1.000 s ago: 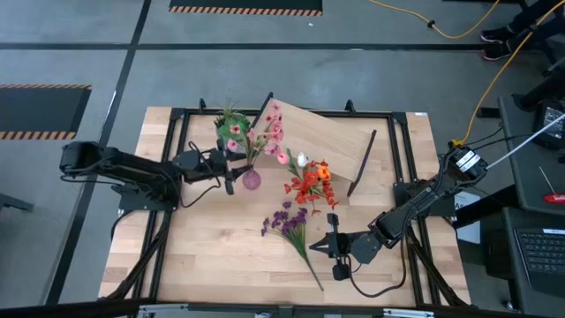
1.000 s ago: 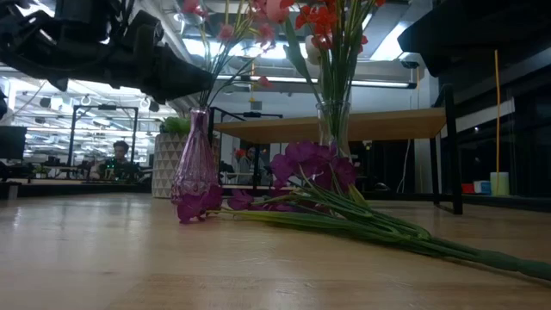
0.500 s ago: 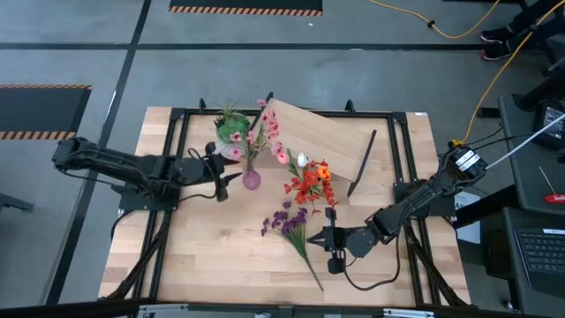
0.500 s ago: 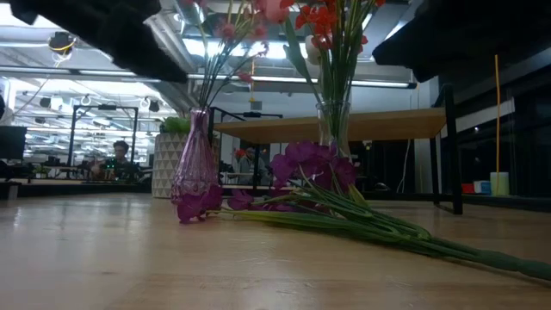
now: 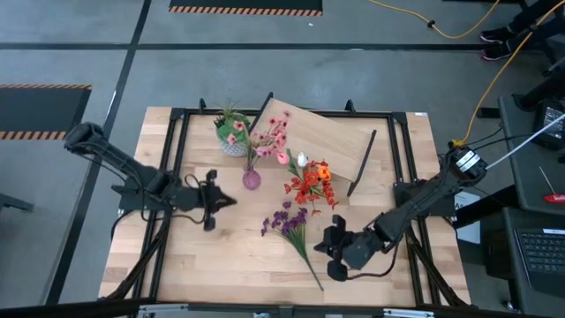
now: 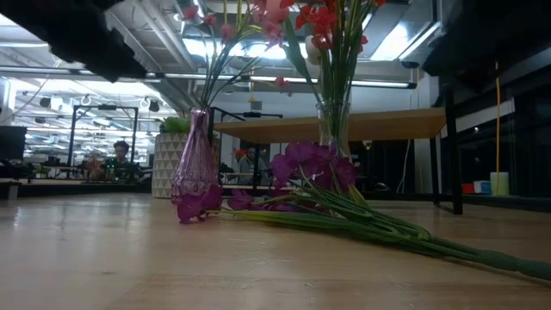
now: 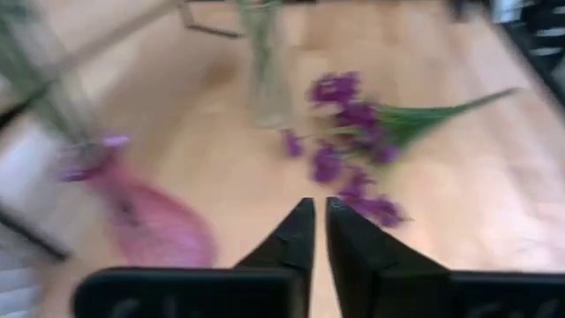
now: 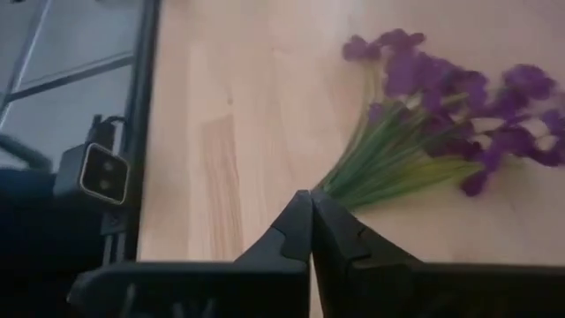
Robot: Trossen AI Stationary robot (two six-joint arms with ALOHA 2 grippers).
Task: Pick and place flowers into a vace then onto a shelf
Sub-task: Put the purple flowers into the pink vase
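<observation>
Left gripper (image 5: 231,201): over worktop's (image 5: 221,256) left-middle, fingers (image 7: 296,237) nearly together, empty.
Pink vase (image 5: 252,179): upright near worktop's far middle, pink blossoms (image 5: 270,132) inside.
Purple flowers (image 5: 291,225): flat on worktop's middle, stems toward near edge.
Clear vase (image 6: 333,125): holding red and orange stems (image 5: 309,184), beside tilted shelf (image 5: 318,141) at far edge.
Right gripper (image 5: 328,247): near stems' end, fingers (image 8: 296,231) pressed together, empty.

Purple flowers (image 5: 291,228) flat on table; shelf (image 5: 316,140) tilted behind vases.
</observation>
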